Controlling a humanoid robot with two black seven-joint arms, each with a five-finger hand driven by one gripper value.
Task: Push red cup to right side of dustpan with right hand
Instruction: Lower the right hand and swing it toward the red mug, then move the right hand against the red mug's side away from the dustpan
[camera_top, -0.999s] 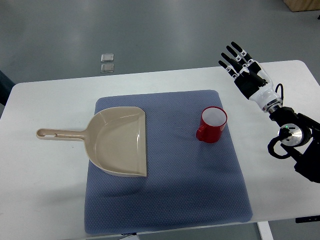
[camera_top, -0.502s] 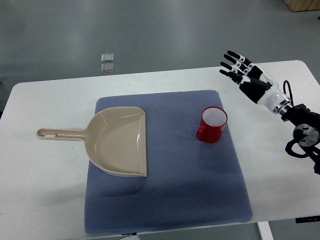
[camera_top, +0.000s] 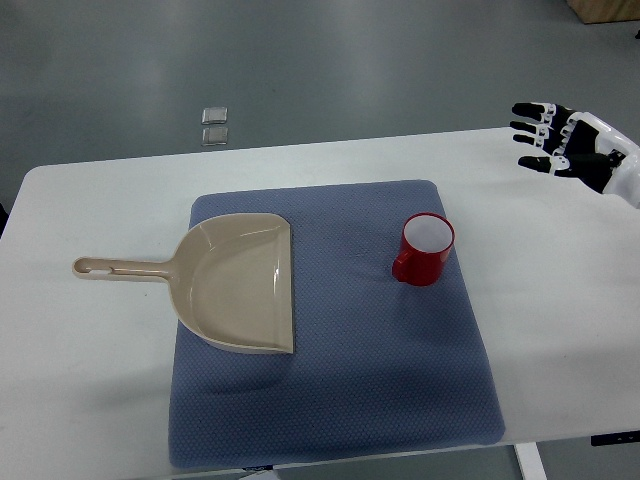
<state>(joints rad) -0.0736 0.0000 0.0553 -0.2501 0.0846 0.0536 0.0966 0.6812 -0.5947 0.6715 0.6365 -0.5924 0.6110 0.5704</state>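
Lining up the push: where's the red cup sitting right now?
In the top view the red cup stands upright on the right part of the blue mat, well right of the dustpan and apart from it.

Red cup (camera_top: 425, 250), beige dustpan (camera_top: 235, 283)

A white counter (camera_top: 90, 400) carries a blue-grey mat (camera_top: 400, 380). On the mat's left part lies a beige dustpan (camera_top: 240, 285), its mouth facing right and its handle reaching left off the mat onto the bare counter. A red cup (camera_top: 424, 250) stands upright on the mat's right part, well apart from the dustpan, with its handle pointing down-left. The right hand (camera_top: 565, 150) shows at the picture's right edge, over the counter's far right corner, fingers spread and pointing left, well apart from the cup. On the grey floor beyond the counter lie two small clear squares (camera_top: 214, 125).
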